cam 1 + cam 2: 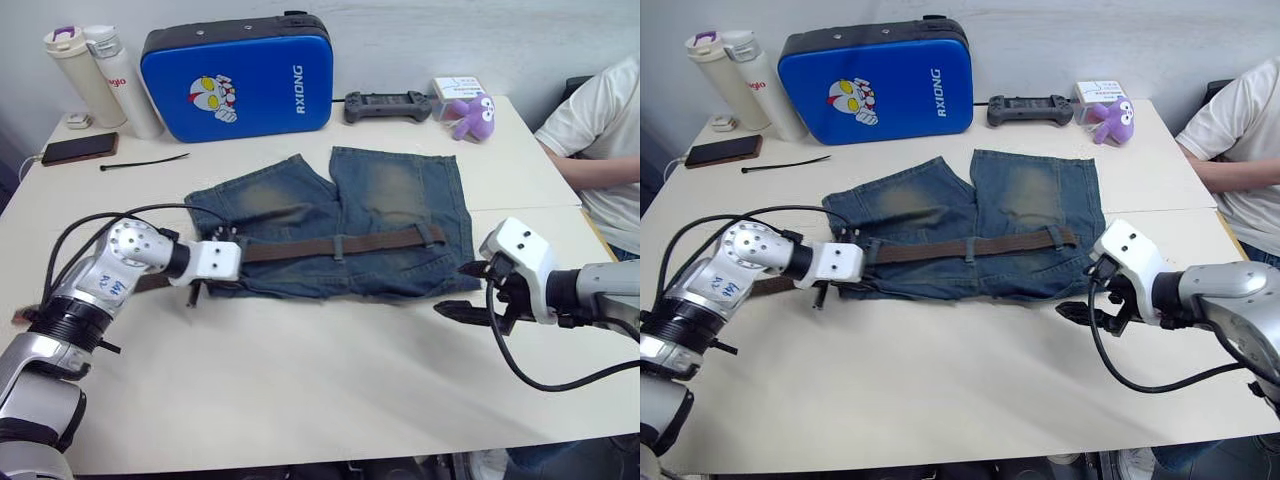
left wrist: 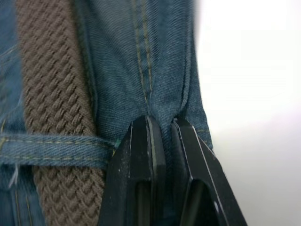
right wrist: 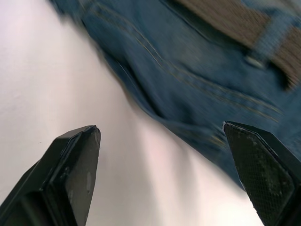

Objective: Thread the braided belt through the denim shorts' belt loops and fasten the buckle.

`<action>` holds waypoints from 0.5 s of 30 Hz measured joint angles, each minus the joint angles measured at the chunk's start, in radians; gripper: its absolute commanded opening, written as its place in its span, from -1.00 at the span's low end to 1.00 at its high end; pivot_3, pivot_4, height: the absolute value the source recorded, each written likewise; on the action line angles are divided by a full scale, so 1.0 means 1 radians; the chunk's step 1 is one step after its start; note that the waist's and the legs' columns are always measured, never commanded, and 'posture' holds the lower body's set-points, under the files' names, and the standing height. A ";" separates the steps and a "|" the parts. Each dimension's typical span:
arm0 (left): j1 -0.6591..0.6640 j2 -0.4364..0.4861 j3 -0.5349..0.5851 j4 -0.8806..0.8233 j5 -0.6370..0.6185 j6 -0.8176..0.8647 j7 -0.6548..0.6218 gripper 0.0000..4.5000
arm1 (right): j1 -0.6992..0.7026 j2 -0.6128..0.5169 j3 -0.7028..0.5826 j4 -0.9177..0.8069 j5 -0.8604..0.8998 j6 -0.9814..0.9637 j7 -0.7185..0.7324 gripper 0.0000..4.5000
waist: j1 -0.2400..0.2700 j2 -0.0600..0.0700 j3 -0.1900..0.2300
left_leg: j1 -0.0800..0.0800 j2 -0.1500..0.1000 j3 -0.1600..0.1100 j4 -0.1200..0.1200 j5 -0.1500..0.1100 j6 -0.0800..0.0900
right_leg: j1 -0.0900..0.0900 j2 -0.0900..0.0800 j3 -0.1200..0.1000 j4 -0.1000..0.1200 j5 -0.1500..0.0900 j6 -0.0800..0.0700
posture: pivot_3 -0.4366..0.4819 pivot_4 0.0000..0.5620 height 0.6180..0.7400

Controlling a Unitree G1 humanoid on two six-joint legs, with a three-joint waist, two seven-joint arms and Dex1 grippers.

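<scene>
Left eye view: the denim shorts point(image 1: 340, 225) lie flat on the white table point(image 1: 300, 380), waistband toward me and legs pointing away toward the blue case point(image 1: 238, 78). The braided belt point(image 1: 340, 244) runs along the waistband, its long axis crosswise from my left to my right, passing under the belt loops point(image 1: 339, 245); its left end trails out past the shorts beneath my left arm. I cannot make out the buckle. My left gripper point(image 1: 200, 290) sits at the shorts' left waistband corner; the left wrist view shows its fingers point(image 2: 141, 160) clenched on a fold of denim just beside the belt and one loop point(image 2: 56, 148). My right gripper point(image 1: 478, 291) hovers near the shorts' right waistband corner, fingers point(image 3: 70, 165) spread wide and grasping nothing.
</scene>
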 measured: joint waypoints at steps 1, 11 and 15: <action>0.001 0.004 0.010 0.017 0.006 -0.012 0.002 -0.99 | -0.010 0.004 0.010 0.010 0.000 -0.008 0.004 1.00 | -0.001 0.000 0.000 | 0.000 0.000 0.000 0.000 0.000 0.000 | -0.001 0.000 0.000 0.000 0.000 0.000 | -0.05 -0.47 1.00; 0.252 0.053 0.244 -0.181 -0.120 0.249 -0.026 -0.09 | -0.122 0.088 0.104 0.148 -0.016 -0.046 0.034 1.00 | -0.009 0.000 0.000 | -0.002 0.001 0.001 -0.001 0.000 0.000 | -0.003 -0.001 0.001 0.002 0.000 0.000 | -0.05 -0.47 1.00; 0.362 0.080 0.354 -0.324 -0.250 0.480 -0.042 0.65 | -0.184 0.116 0.100 0.259 -0.011 -0.036 0.044 1.00 | -0.005 0.000 0.000 | -0.003 0.001 0.001 0.000 0.000 0.000 | -0.003 -0.001 0.001 0.001 0.000 0.000 | -0.05 -0.47 1.00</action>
